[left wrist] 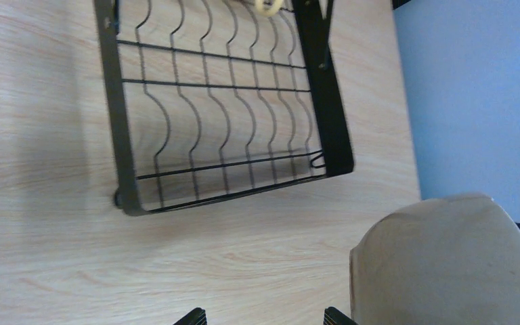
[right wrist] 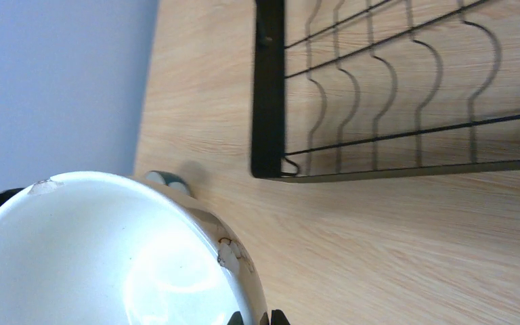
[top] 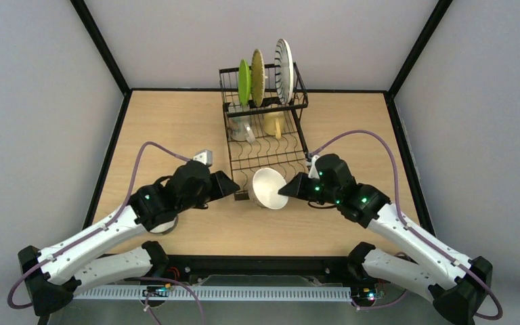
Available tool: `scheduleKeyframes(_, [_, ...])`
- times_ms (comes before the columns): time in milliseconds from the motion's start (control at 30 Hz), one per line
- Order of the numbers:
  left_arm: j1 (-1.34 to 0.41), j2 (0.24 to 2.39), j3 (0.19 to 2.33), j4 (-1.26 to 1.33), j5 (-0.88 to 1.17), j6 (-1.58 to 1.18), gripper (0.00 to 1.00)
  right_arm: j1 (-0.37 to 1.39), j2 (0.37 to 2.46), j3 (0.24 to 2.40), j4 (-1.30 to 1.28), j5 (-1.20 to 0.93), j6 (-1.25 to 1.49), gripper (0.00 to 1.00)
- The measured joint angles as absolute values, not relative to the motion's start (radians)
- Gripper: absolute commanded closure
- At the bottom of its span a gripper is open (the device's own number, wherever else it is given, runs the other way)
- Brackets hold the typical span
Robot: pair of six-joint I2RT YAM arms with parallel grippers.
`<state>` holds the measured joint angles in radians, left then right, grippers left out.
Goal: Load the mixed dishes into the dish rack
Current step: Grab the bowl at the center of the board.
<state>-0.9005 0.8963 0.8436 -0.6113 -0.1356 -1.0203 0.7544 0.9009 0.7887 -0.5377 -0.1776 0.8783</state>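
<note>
My right gripper (top: 288,189) is shut on the rim of a white-inside bowl (top: 269,187), which is tilted on edge just in front of the dish rack (top: 233,145). In the right wrist view the fingertips (right wrist: 277,317) pinch the bowl's rim (right wrist: 108,264). My left gripper (top: 234,186) is open and empty just left of that bowl; its beige outside shows in the left wrist view (left wrist: 447,264). The green plate (top: 244,82), bamboo plate (top: 258,77) and striped plate (top: 284,70) stand in the raised tier. The tumbler (top: 242,128) and yellow mug (top: 274,122) sit on the lower tray.
A blue-patterned bowl shows partly behind the held bowl (right wrist: 167,179) and under my left arm (top: 166,226). The rack's near slotted tray (left wrist: 125,135) (right wrist: 269,88) holds nothing. Black frame posts and grey walls bound the wooden table (top: 176,128).
</note>
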Motion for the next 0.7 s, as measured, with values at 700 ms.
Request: scheduleKeyframes(700, [-0.9,0.742,0.755,-0.4,-0.169,-1.162,0.01,0.754,0.76,0.575,-0.112,-0.327,1.224,1.0])
